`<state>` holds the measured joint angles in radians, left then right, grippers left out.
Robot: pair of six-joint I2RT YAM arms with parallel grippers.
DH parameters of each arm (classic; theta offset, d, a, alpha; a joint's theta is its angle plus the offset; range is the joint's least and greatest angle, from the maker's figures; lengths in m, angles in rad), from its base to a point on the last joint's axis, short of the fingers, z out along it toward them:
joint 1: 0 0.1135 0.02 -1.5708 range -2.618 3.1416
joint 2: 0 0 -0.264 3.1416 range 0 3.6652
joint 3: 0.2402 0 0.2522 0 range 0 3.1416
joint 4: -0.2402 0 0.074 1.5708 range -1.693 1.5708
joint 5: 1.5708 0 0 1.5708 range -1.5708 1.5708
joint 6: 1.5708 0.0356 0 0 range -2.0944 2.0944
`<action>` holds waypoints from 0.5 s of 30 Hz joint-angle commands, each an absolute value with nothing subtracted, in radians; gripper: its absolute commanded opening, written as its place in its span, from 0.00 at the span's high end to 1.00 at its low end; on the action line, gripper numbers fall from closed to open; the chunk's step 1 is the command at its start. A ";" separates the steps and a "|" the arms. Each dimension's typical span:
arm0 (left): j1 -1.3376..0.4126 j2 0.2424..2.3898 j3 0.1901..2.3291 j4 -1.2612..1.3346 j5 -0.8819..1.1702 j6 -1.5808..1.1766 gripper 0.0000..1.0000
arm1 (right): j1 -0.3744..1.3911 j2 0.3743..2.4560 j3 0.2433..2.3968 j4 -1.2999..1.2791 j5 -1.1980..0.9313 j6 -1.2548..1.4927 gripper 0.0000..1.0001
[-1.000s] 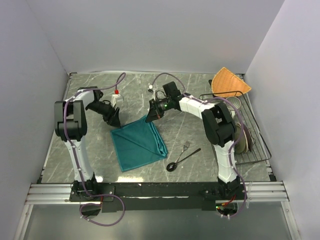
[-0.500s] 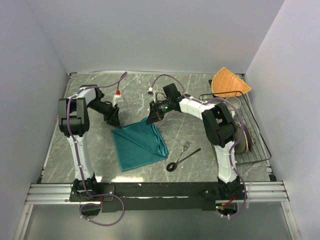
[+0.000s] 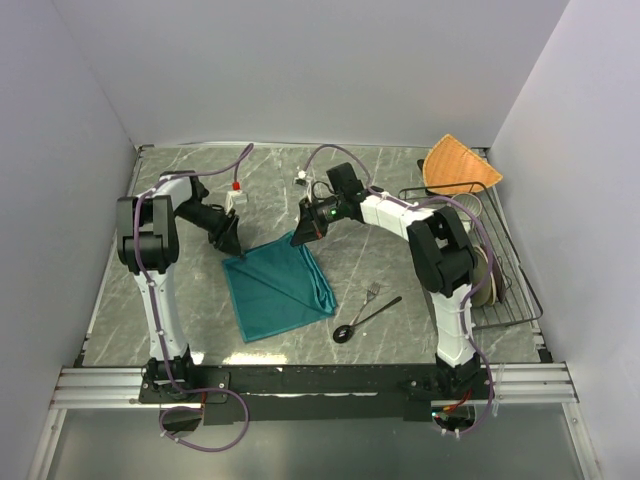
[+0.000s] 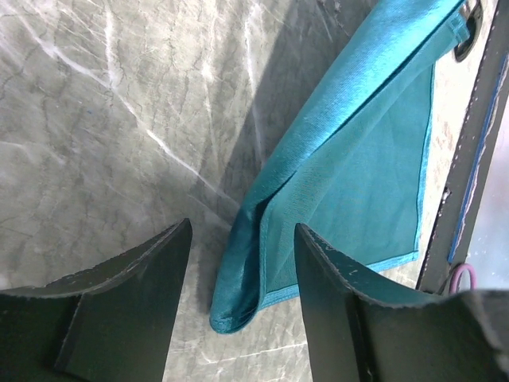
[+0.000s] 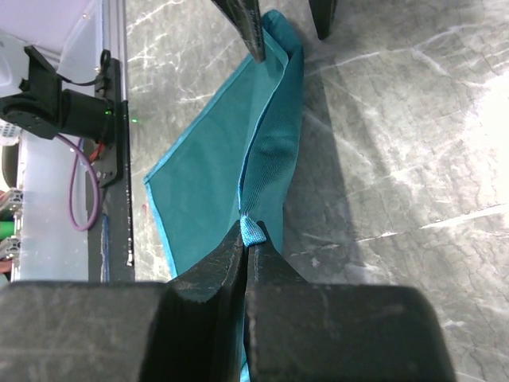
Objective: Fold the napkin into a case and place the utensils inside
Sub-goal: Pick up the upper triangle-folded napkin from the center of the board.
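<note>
White left arm [image 3: 158,310] and right arm [image 3: 451,320] with black joints, bolted to the silver rail [image 3: 320,382]. Thin purple cables [image 3: 247,420] looping below that rail. Black, scuffed left gripper [image 4: 242,227].

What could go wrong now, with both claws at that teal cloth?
The right claw pinches only a thin tip of the napkin; it might slip free when pulled. The left claw stands open over the other corner and could catch one layer only, spoiling the fold. A dragged cloth may also sweep the fork and spoon lying nearby.
</note>
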<state>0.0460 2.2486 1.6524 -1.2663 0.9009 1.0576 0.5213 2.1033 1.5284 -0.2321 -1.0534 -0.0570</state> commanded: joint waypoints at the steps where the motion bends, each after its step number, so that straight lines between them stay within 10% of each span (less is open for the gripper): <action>1: 0.035 2.269 1.689 -1.253 0.853 1.147 0.39 | 0.528 2.014 1.511 -0.184 -1.086 -0.046 1.00; 15: 0.031 2.264 1.634 -1.336 0.804 1.258 0.56 | 0.525 1.974 1.480 -0.163 -1.088 -0.023 1.00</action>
